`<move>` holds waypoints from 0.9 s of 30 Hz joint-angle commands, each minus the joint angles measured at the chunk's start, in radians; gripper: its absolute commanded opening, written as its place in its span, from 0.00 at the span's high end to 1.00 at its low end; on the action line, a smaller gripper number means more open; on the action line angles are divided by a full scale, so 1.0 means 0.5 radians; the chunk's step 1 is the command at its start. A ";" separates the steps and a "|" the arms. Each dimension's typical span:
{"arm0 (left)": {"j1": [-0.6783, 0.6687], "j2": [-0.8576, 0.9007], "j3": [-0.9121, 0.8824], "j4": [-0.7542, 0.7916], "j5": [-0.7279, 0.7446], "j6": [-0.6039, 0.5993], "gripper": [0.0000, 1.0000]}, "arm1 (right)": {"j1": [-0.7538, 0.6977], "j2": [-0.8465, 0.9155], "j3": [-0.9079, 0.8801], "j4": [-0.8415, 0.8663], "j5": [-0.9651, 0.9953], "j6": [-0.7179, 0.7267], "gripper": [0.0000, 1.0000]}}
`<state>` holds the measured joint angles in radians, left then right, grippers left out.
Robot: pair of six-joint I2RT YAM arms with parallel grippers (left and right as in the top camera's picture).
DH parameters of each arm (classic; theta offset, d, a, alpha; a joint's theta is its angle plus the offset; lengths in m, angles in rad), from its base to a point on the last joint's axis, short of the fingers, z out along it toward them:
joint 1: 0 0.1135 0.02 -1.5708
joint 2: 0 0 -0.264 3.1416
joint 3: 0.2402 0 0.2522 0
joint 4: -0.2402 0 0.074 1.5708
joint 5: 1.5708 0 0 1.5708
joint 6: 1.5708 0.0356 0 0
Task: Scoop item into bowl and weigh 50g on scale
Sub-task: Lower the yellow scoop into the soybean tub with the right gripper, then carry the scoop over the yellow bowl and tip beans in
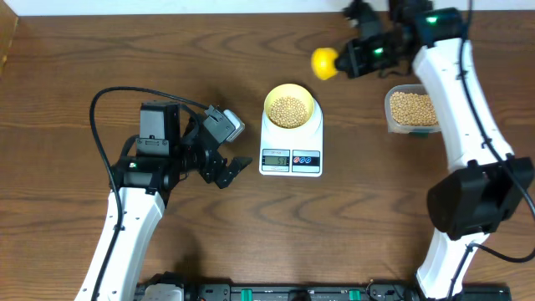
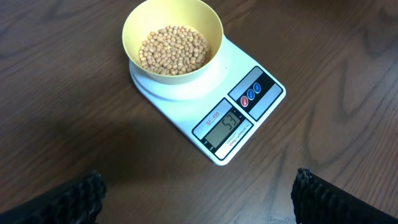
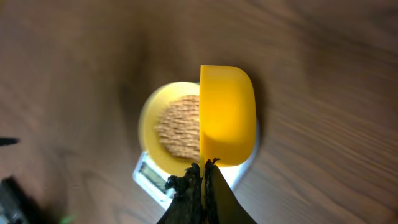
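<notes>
Small round tan beans (image 2: 173,50) in pale yellow-green bowl (image 2: 134,28): loose, light, prone to roll; take w/ yellow plastic scoop (image 3: 227,115), clamped in R gripper (image 3: 202,183); L gripper (image 2: 199,199) wide, empty.

From overhead we look straight down on the table (image 1: 67,50) from well above, with both arms reaching in from the bottom edge. From the left wrist we sit low and near, looking obliquely down past the left gripper (image 2: 198,179), whose fingers frame the bottom corners, towards the scale (image 2: 211,106) and bowl (image 2: 173,43). From the right wrist we look steeply down along the right gripper (image 3: 204,180), very close behind the yellow scoop (image 3: 227,115), everything beneath it out of focus. All three views share the bowl and scale.
</notes>
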<state>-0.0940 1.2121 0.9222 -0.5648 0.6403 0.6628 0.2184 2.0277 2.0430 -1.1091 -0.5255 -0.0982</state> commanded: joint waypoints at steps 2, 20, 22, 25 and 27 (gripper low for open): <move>0.010 0.011 0.021 0.002 -0.011 0.027 0.03 | 0.140 0.056 0.027 -0.002 -0.080 -0.033 0.99; 0.010 0.011 0.021 0.002 -0.011 0.027 0.03 | 0.488 0.239 0.008 -0.065 0.597 -0.293 0.99; 0.010 0.011 0.021 0.002 -0.011 0.027 0.03 | 0.494 0.254 0.008 -0.063 0.642 -0.302 0.99; 0.010 0.011 0.021 0.002 -0.011 0.028 0.02 | 0.497 0.279 0.008 -0.074 0.650 -0.349 0.99; 0.010 0.011 0.021 0.002 -0.011 0.027 0.02 | 0.502 0.304 0.007 -0.093 0.650 -0.398 0.99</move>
<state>-0.0940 1.2121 0.9222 -0.5648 0.6403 0.6628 0.4637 2.1582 2.0422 -1.1465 -0.2283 -0.2455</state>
